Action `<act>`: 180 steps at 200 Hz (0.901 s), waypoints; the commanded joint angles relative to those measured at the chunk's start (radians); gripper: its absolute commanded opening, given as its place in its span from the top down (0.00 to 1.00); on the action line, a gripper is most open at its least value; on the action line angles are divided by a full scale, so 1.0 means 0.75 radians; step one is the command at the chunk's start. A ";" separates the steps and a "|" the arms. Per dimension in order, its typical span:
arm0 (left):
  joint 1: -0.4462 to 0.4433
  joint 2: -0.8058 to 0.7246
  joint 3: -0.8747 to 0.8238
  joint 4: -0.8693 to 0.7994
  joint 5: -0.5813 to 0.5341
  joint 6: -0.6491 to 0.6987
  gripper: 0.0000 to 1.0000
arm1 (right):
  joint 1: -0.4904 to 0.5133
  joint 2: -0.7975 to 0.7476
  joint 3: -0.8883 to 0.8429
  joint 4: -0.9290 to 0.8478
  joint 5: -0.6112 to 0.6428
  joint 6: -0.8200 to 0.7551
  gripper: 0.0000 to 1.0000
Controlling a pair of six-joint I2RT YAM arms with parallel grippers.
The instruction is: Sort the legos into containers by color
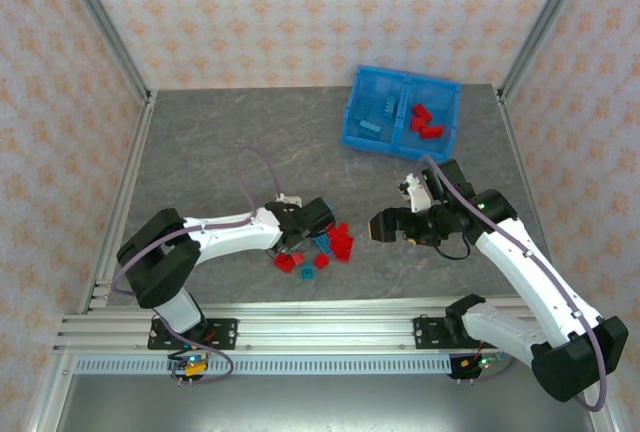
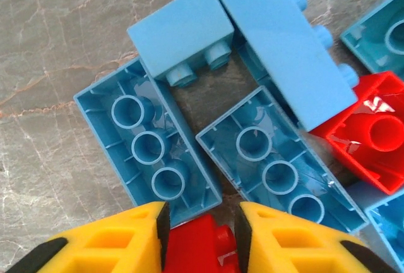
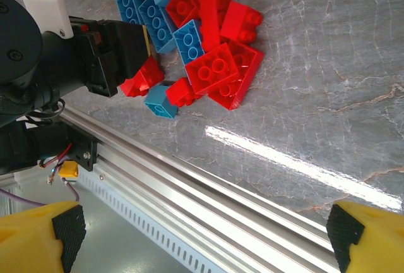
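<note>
Red brick (image 2: 201, 251), at the edge of the pile (image 1: 325, 250) on the tabletop (image 1: 200, 152), is being pinched by the left hand (image 2: 202, 217); a straight lift is being advised, sparing blue neighbours (image 2: 148, 146). Right hand (image 3: 205, 232) is being held wide.

red lego (image 2: 202, 248) cut off below, binned legos (image 1: 425, 122) tiny

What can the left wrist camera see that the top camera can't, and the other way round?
Left wrist: the hollow undersides of blue bricks, and the left gripper pinching a red brick. Top: the blue bin, with blue legos in its left half and red legos in its right, plus the open right gripper. Both: the brick pile on the grey table.
</note>
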 commanded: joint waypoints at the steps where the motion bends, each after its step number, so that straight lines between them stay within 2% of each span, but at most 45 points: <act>1: -0.003 -0.023 -0.023 0.020 -0.025 -0.044 0.70 | 0.005 -0.002 0.039 0.009 0.040 0.029 0.01; 54: -0.003 -0.085 -0.034 0.043 0.009 -0.107 0.81 | 0.004 -0.004 0.055 0.007 0.076 0.048 0.01; 79: -0.003 -0.149 -0.037 0.044 -0.010 -0.126 0.92 | 0.004 0.000 0.050 0.018 0.083 0.052 0.01; 121: -0.003 -0.262 0.005 0.020 -0.044 -0.115 0.93 | 0.002 0.001 0.065 0.025 0.146 0.071 0.01; 153: -0.003 -0.280 0.158 0.192 0.015 0.022 0.93 | 0.004 -0.129 0.111 0.058 0.505 0.221 0.01; 180: -0.003 -0.097 0.467 0.331 0.072 0.177 0.95 | 0.003 -0.278 0.159 0.022 0.866 0.323 0.01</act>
